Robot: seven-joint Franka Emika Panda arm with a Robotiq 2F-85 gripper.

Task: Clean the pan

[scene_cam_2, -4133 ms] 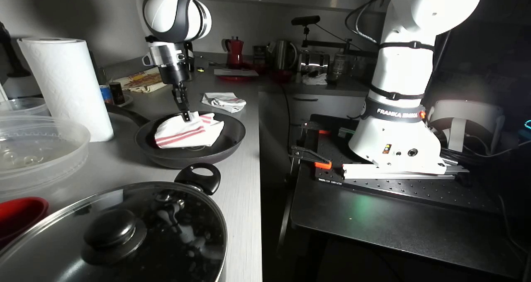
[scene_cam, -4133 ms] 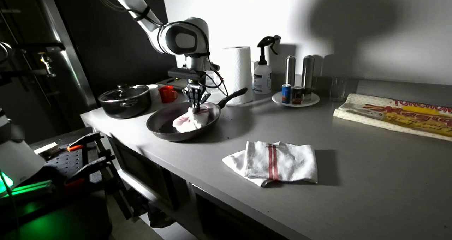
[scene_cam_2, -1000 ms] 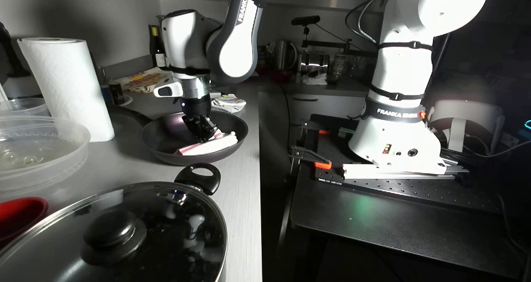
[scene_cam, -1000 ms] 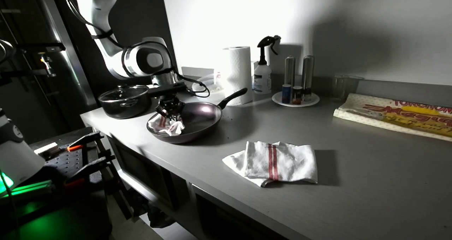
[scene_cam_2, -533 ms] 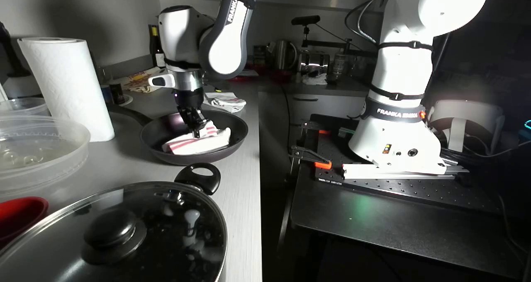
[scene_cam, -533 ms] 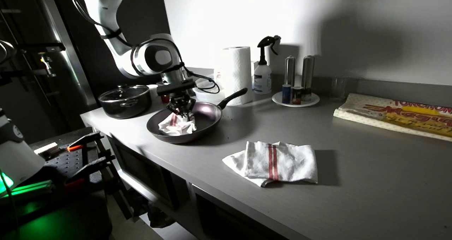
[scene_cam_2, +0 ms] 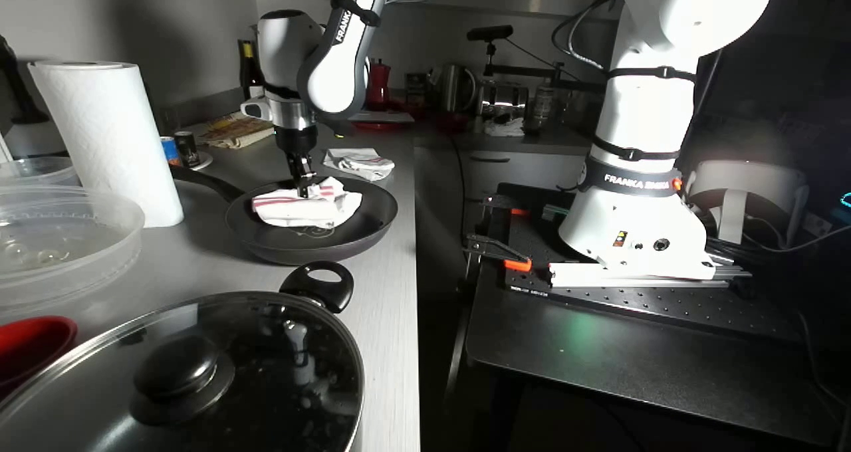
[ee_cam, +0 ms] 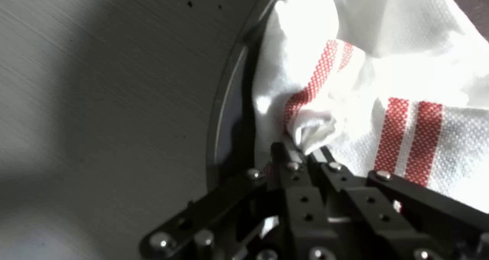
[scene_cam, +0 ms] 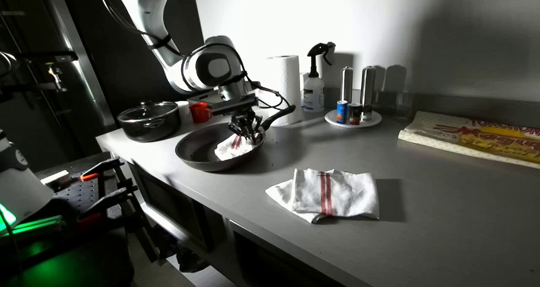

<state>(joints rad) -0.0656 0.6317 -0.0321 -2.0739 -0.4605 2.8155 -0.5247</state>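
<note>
The pan (scene_cam: 196, 147) is a shallow dark frying pan lying on the counter, its handle pointing toward the paper towel roll. It also shows in an exterior view (scene_cam_2: 372, 223), and its rim shows in the wrist view (ee_cam: 219, 122). A white cloth with red stripes (scene_cam: 230, 149) lies bunched inside the pan, also seen in an exterior view (scene_cam_2: 299, 213) and in the wrist view (ee_cam: 405, 69). My gripper (scene_cam: 253, 138) is shut on a pinched fold of this cloth near the pan's handle side. Its fingertips (ee_cam: 300, 151) are close to the pan wall.
A lidded black pot (scene_cam: 149, 122) and a red mug (scene_cam: 200, 112) stand beside the pan. A paper towel roll (scene_cam: 283, 88) and a spray bottle (scene_cam: 313, 93) stand behind it. A second folded cloth (scene_cam: 337, 194) lies on the counter. A clear plastic tub (scene_cam_2: 66, 239) stands nearby.
Over the last second my gripper has dragged the cloth across the pan from the pot side toward the handle side. Earlier it had moved from mid-pan to the pot side. The pan has barely shifted.
</note>
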